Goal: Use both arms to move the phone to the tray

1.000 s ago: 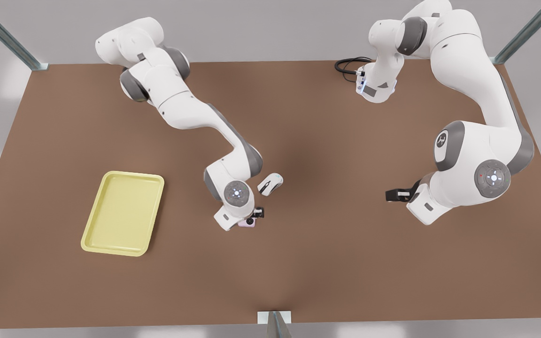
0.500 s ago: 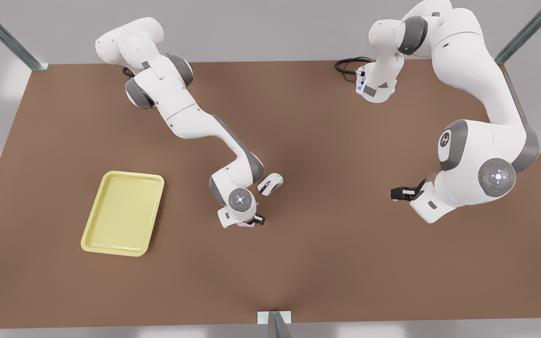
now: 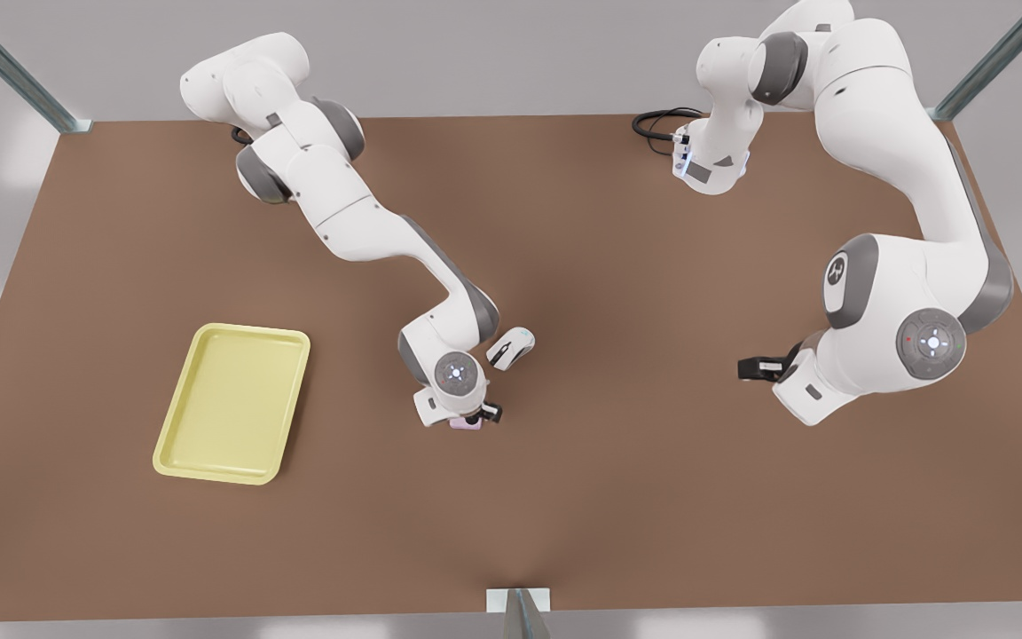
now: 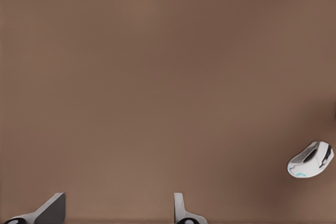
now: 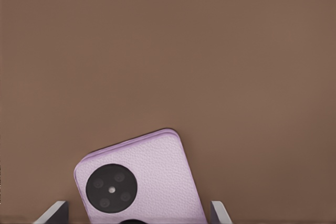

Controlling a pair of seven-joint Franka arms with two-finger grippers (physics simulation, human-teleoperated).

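The pink phone [image 5: 152, 177] lies flat on the brown table, its black camera circle facing up. My right gripper [image 5: 137, 219] stands open over it, one finger on either side and a small gap to each edge. In the front view this gripper [image 3: 474, 415] is near the table's middle and covers most of the phone [image 3: 465, 426]. The pale yellow tray [image 3: 233, 404] sits apart at the front view's left. My left gripper [image 3: 752, 368] waits at the front view's right, open over bare table [image 4: 115, 213].
A white computer mouse [image 3: 511, 347] lies close behind the right gripper, and is also seen from the left wrist [image 4: 311, 159]. A black cable [image 3: 657, 122] coils at the table's far edge. Metal frame posts stand at the corners.
The right gripper has come down over the phone and hides more of it. The left arm shifted slightly toward the front view's right, then settled.
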